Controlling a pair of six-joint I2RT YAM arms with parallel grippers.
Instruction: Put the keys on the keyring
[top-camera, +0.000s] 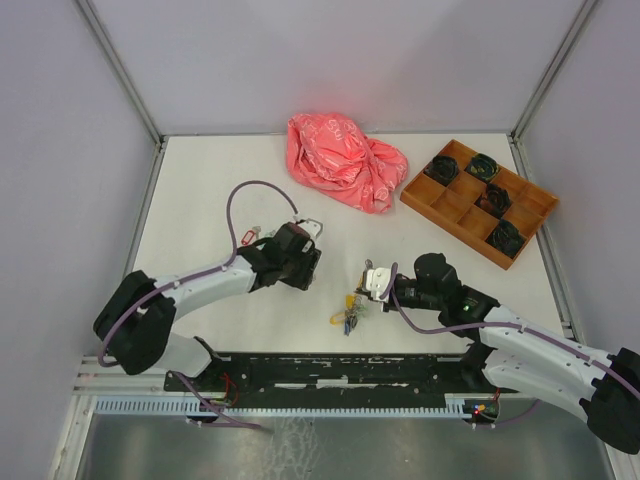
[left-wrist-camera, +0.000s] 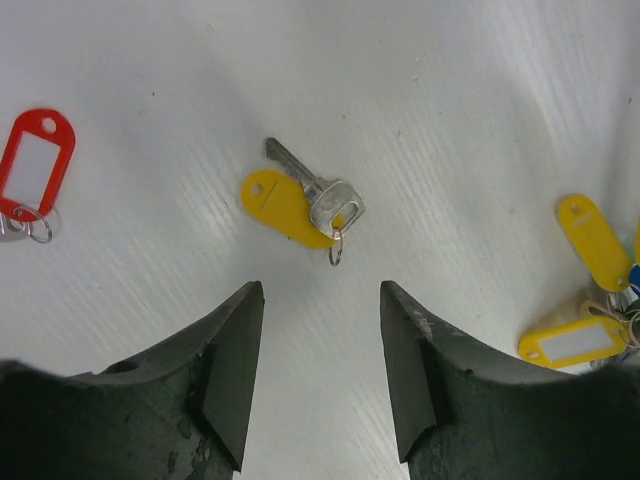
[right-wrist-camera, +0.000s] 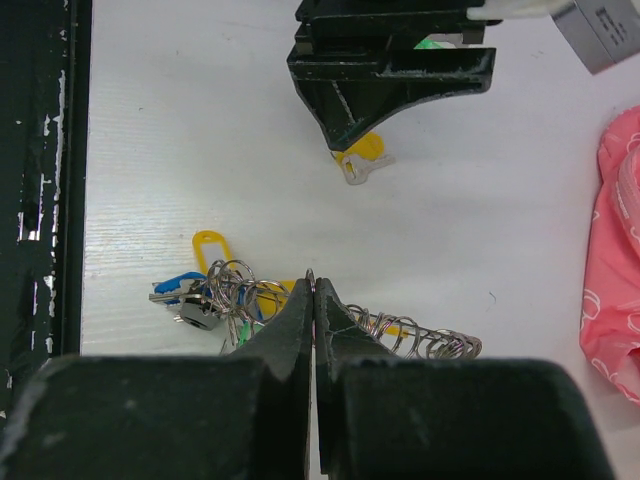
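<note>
Two black two-finger grippers are seen. The left gripper (left-wrist-camera: 320, 370) is held open over one loose silver key with a yellow oblong tag (left-wrist-camera: 300, 205), and nothing is gripped. The right gripper (right-wrist-camera: 313, 290) is pressed shut above the thin silver metal keyring (right-wrist-camera: 311, 274) at the near centre, beside one bunch of tagged keys (right-wrist-camera: 215, 295) showing two yellow tags and one blue. One red-tagged key (left-wrist-camera: 35, 165) lies left of the left gripper. One pink plastic bag (top-camera: 345, 160) and one brown compartment tray (top-camera: 440, 205) holding four dark objects (top-camera: 483, 165) are set at the far side of the white table (top-camera: 200, 200), which is walled by grey panels (top-camera: 60, 150).

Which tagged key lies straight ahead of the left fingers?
The lone yellow-tagged key; the red tag lies off left, other yellow tags bunched right.
</note>
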